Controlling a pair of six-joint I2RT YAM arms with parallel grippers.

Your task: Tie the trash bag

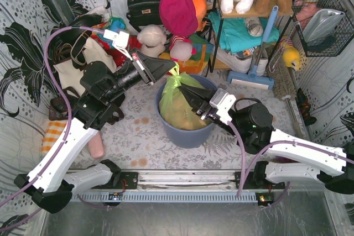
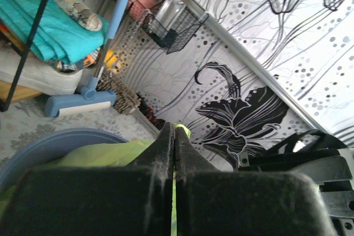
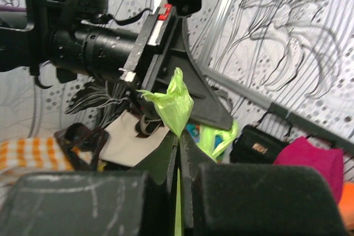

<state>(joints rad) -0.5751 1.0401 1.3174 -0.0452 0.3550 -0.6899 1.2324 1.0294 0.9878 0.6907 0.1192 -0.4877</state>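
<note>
- A lime-green trash bag sits in a round blue-grey bin at the centre of the counter, with a tan bulk showing through the thin plastic.
- The left gripper, coming in from the upper left, is clamped on a handle strip just above the bag's top.
- The right gripper, coming in from the lower right, is pinched on green plastic at the bag's upper right.
- In the right wrist view, a green tuft pokes above the closed fingers.
</note>
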